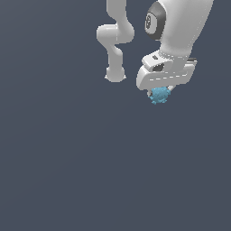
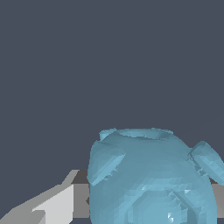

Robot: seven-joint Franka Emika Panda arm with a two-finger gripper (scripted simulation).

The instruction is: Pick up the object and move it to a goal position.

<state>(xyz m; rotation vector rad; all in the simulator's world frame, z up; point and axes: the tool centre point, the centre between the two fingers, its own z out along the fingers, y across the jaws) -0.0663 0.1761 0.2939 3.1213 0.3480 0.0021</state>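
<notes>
Blob (image 1: 159, 95) sits upper right of the exterior frame, pinched in my gripper (image 1: 160, 91), jaws closed on its sides; I'd judge it light and stiff, but those bumps could let it twist, so I favour its widest middle.

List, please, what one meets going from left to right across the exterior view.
Bent white arm link with its round end → white gripper, shut on the light-blue bumpy blob just under it.
</notes>
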